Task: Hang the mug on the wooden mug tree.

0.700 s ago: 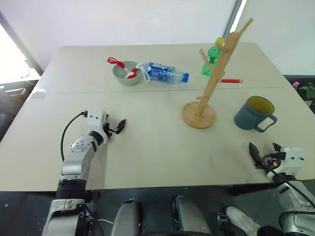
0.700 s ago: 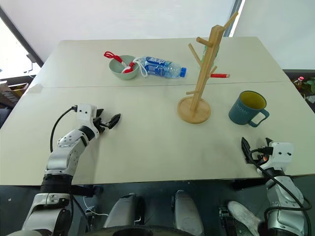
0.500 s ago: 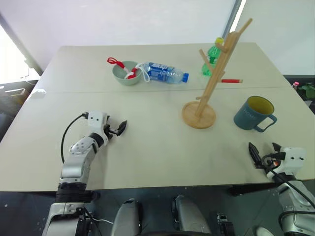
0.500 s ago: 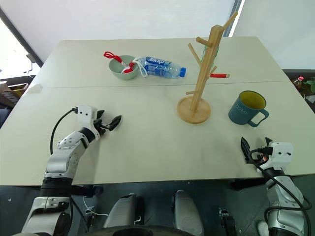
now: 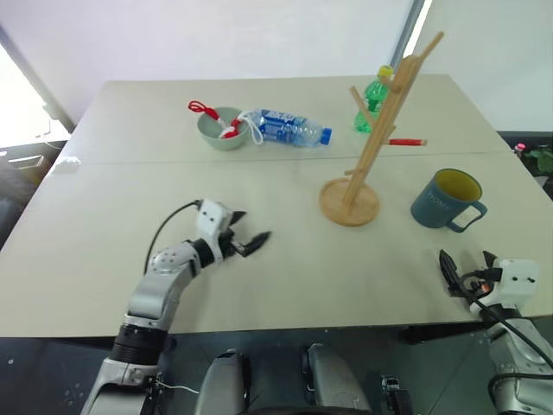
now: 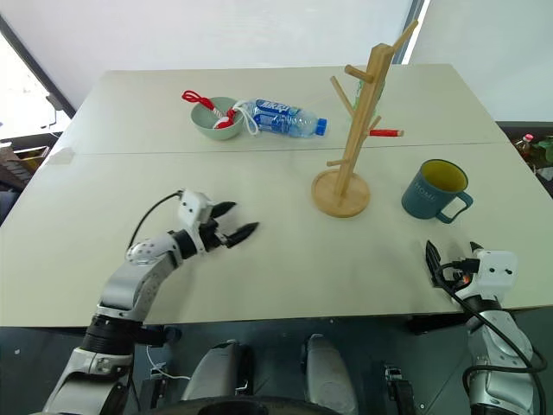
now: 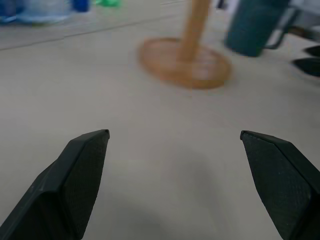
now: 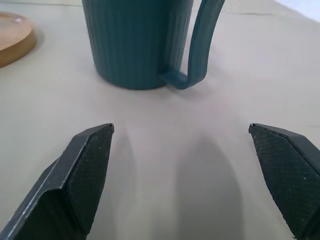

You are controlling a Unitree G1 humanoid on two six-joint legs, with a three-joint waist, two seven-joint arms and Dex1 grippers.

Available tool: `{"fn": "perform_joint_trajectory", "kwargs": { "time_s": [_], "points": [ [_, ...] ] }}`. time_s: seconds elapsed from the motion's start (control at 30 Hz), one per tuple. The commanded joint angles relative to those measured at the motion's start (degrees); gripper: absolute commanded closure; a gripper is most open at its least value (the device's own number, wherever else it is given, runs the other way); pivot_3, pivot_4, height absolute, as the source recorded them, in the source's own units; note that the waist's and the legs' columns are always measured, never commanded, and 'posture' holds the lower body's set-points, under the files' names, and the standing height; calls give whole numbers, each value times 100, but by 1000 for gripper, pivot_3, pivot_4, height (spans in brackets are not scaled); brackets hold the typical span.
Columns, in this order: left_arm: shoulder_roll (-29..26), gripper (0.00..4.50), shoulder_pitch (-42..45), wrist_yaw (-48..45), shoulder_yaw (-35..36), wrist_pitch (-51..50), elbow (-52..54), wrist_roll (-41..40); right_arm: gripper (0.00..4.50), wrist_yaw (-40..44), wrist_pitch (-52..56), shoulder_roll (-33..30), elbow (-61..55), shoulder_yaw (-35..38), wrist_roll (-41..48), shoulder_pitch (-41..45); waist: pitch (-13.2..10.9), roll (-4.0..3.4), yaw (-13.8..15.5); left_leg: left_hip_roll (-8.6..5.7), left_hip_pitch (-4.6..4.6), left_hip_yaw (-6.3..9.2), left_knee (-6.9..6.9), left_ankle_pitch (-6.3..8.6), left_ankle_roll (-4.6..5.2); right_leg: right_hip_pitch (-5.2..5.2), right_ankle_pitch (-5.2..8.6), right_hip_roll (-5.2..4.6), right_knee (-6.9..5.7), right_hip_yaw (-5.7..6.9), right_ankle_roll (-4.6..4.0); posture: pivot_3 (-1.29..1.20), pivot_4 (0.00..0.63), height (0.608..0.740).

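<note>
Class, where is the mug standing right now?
In the head views the mug stands upright on the table's right side, just right of the mug tree, beyond the open right gripper.

On the counter [image 5: 259, 294] stand one mug [image 5: 445, 201] and one wooden mug tree [image 5: 367, 143]. There is one pale green bowl [image 5: 219, 130], two plastic bottles, one clear with a blue label [image 5: 289, 127] and one green [image 5: 373, 102], and one red and white corded item in the bowl. One small red stick-like thing [image 5: 406, 142] lies behind the tree.

Bright even daylight, soft shadows, blurred background in left wrist view.
</note>
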State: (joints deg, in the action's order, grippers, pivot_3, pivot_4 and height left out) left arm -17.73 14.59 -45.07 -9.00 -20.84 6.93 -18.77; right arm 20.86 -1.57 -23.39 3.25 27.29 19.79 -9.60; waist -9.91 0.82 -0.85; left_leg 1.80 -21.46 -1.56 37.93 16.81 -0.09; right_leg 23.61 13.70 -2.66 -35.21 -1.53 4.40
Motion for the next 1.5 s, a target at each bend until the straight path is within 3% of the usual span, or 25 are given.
{"fn": "perform_joint_trajectory", "kwargs": {
  "time_s": [0.03,0.2,0.7,1.27,1.37,1.5],
  "points": [
    [-144,0,-4,-838,-605,141,653,-231,44,-229,-49,5,-182,179,51,202,1,-3,-2,0,1,0,0,0,0,0,0,1,0,0,0,0,150,740],
    [-123,0,284,-1121,-905,59,754,-279,44,-502,-100,-22,-78,155,-85,441,1,-3,6,-2,1,1,1,0,1,0,0,5,-1,-1,-1,0,150,740],
    [-44,0,409,-1056,-881,22,828,-292,44,-1322,-245,3,721,133,-423,1191,1,-4,2,-10,-1,3,2,-1,1,-1,1,14,0,-2,0,0,150,740],
    [-26,0,391,-1038,-917,144,771,-298,44,-1353,-427,0,1580,-10,-531,1781,1,-4,-9,-11,0,2,2,-1,2,-1,0,14,0,-4,0,0,150,740],
    [-37,0,361,-1046,-913,211,729,-274,852,-1224,-471,7,1747,-18,-472,1894,1,-4,-11,-11,0,3,2,-1,2,-1,0,15,0,-4,0,0,150,740],
    [-58,0,299,-1046,-922,288,715,-255,2843,-1063,-507,46,1817,-30,-386,1937,1,-4,-10,-11,0,2,2,-1,2,-2,0,15,-1,-4,1,0,150,740]
  ]
}}
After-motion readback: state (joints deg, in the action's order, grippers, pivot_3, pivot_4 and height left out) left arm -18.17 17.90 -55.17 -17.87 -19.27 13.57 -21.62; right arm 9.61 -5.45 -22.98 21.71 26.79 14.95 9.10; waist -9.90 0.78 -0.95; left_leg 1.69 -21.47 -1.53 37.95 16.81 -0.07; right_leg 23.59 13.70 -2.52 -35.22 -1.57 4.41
